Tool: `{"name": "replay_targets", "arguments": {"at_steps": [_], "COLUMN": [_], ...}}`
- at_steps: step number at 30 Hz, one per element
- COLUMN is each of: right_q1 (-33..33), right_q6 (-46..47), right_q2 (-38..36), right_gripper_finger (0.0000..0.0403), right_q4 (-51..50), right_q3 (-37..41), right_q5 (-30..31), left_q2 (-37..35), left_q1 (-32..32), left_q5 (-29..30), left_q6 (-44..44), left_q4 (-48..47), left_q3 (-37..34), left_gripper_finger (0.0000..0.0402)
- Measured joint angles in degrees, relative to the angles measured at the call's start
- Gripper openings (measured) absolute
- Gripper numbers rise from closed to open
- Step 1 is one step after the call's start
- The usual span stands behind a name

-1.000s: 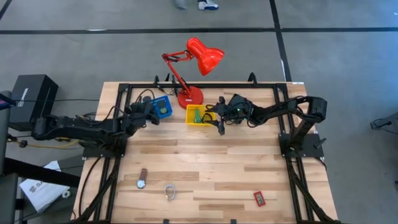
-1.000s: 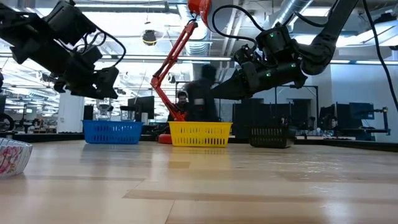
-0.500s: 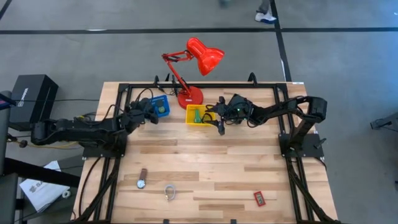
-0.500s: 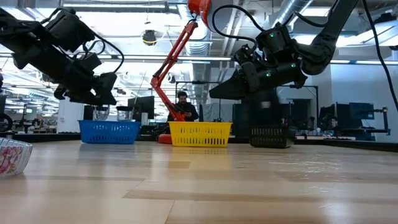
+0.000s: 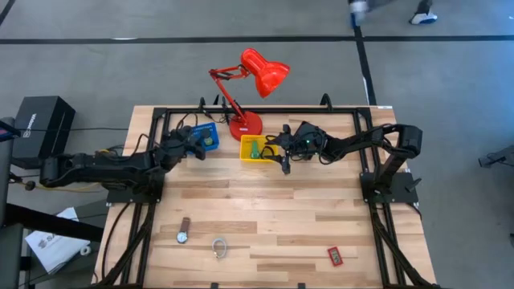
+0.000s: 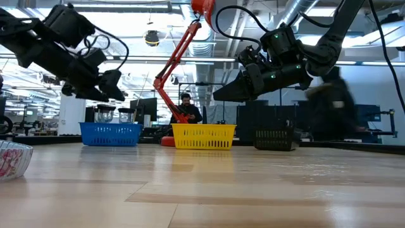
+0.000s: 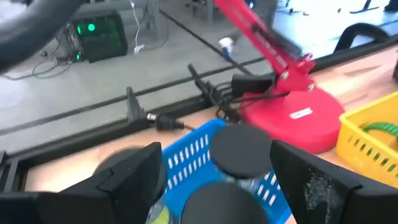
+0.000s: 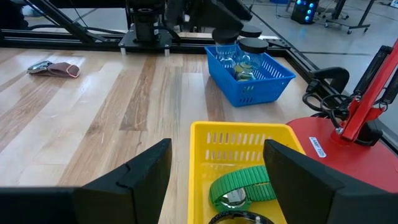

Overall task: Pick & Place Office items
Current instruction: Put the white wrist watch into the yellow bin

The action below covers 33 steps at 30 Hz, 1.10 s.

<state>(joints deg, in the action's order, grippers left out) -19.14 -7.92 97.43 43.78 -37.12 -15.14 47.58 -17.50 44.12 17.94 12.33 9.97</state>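
A: What do we see of the office items? We find three black-capped cylinders (image 8: 239, 46) standing in the blue tray (image 5: 208, 138) at the far left of the worktop (image 5: 265, 213), with something yellowish beside them.

B: And a green band (image 8: 239, 185) lies in the yellow tray (image 5: 259, 149), just right of the blue one. Near the front edge we count three more: the wristwatch (image 5: 184, 230) on the left, the clear ring (image 5: 220, 247) just right of it, and the small red rectangle (image 5: 335, 256) well apart on the right.

A: Where do we place the left gripper (image 5: 193, 146)?

B: We see it hanging above the near left side of the blue tray, its fingers (image 7: 134, 177) spread wide and holding nothing. In its wrist view the cylinder caps sit between them, lower down in the tray.

A: The right gripper (image 5: 283, 155)?

B: It hovers at the right end of the yellow tray, fingers apart, empty, above the green band.

A: Behind the trays we have the red desk lamp (image 5: 245, 88), its base (image 5: 245, 125) on the far edge between them. Beyond the worktop, a person (image 6: 184, 109) shows in the low view.
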Motion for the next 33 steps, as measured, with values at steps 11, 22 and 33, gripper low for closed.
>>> {"name": "replay_targets", "arguments": {"at_steps": [11,22,33], "right_q1": [0.0,2.6,11.8], "right_q6": [1.95,1.95,-4.31], "right_q2": [-0.02,-0.02,-0.02], "right_gripper_finger": [0.0245,0.0245,0.0245], "right_q4": [-4.48,2.17,10.95], "right_q3": [0.0,0.0,0.0], "right_q5": [0.0,-0.01,-0.02], "left_q2": [-6.68,-9.7,-9.49], "left_q1": [5.5,15.21,17.73], "left_q5": [0.37,-16.3,-29.46], "left_q6": [-7.99,-16.54,-16.36], "left_q4": [1.06,7.27,11.04], "left_q3": [2.48,2.55,2.59], "left_gripper_finger": [0.0295,0.0295,0.0295]}}
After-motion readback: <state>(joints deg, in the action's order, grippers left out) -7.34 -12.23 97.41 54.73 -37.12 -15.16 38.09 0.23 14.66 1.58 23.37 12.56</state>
